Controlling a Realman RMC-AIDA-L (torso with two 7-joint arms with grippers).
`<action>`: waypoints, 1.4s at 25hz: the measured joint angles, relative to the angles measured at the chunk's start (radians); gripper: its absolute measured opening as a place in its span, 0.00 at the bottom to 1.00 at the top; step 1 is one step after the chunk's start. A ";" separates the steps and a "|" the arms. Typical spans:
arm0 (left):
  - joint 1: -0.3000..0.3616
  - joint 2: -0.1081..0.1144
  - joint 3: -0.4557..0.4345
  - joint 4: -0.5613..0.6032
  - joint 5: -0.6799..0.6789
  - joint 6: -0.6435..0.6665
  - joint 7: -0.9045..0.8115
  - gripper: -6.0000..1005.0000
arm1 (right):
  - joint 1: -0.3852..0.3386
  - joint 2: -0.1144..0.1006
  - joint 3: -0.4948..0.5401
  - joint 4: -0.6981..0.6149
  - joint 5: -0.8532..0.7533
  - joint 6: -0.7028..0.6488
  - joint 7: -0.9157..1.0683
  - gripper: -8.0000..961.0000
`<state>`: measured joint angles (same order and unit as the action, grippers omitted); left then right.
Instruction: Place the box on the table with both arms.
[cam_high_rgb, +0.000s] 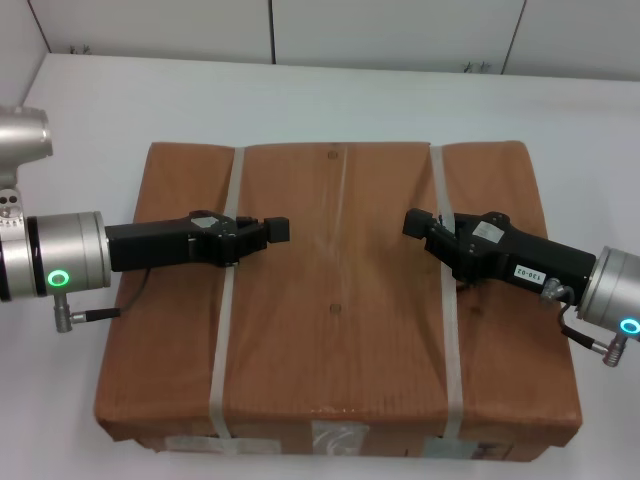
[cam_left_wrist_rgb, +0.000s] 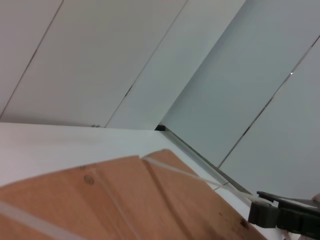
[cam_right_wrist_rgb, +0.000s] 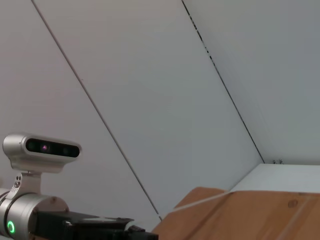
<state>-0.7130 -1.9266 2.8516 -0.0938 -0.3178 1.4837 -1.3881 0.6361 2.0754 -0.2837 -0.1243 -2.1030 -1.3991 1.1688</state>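
Both arms reach inward over the box (cam_high_rgb: 335, 300) — left gripper (cam_high_rgb: 275, 230); right gripper (cam_high_rgb: 412, 222); finger gaps indiscernible.

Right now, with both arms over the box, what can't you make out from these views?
- Head view: whether the left end effector and right end effector are open or shut.
- Head view: the box labels on its near side, seen at a steep slant.
- Head view: what the bottom of the box looks like; the box hides its underside.
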 joint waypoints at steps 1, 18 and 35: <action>0.000 0.000 0.000 0.000 0.000 0.000 0.000 0.02 | 0.000 0.000 0.000 0.000 0.000 0.000 0.000 0.05; -0.002 0.000 0.000 0.000 0.000 -0.002 0.006 0.02 | -0.001 0.002 0.001 0.000 0.000 0.009 -0.004 0.05; -0.019 -0.040 0.012 -0.037 -0.001 -0.238 0.010 0.02 | 0.138 0.003 -0.067 0.122 -0.010 0.341 -0.002 0.05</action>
<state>-0.7321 -1.9666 2.8633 -0.1307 -0.3188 1.2459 -1.3785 0.7739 2.0785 -0.3508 -0.0024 -2.1131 -1.0582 1.1670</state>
